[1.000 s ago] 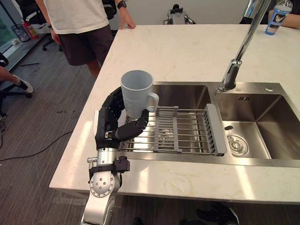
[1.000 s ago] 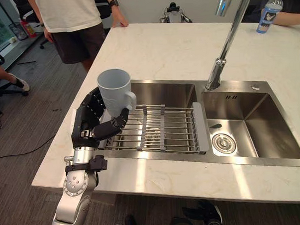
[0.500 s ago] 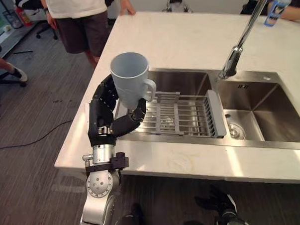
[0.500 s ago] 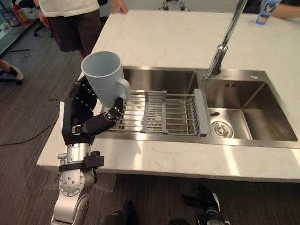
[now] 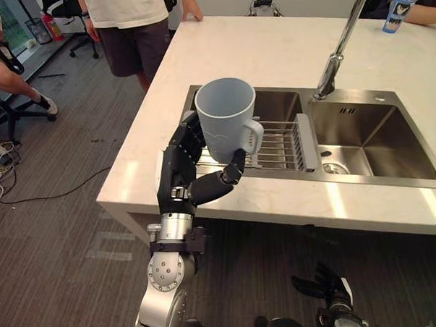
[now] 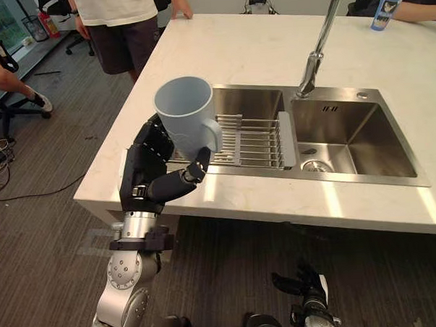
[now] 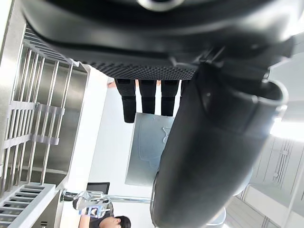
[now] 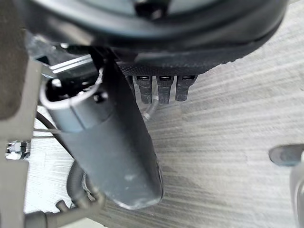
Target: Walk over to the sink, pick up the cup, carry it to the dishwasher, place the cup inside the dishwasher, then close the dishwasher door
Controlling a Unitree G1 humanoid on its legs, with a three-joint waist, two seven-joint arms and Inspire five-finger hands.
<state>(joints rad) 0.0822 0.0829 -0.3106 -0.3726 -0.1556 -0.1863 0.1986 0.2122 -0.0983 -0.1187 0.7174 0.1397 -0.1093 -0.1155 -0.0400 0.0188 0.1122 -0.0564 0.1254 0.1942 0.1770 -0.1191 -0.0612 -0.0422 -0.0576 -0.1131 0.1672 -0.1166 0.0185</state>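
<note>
While the left hand (image 5: 181,172) curls fingers and thumb round the one pale cup (image 5: 227,120), that cup stands upright in the air over the counter's (image 5: 271,56) front edge, before a sink (image 5: 376,138) of two basins with one rack (image 5: 284,145). The right hand (image 8: 152,33) hangs over floor; it is open and empty.

The left arm (image 5: 168,271) reaches forward, nearly level, near and to the left of the sink (image 5: 380,142). Its forearm is nearly level, tilted slightly up, and the wrist straight. The left hand (image 5: 176,176) is raised at the sink's left end, fingers (image 5: 188,139) curled round the back of an upright cup (image 5: 227,120), thumb pressed across its lower front. The right hand (image 8: 190,33) hangs low over the floor, fingers relaxed, holding nothing.
</note>
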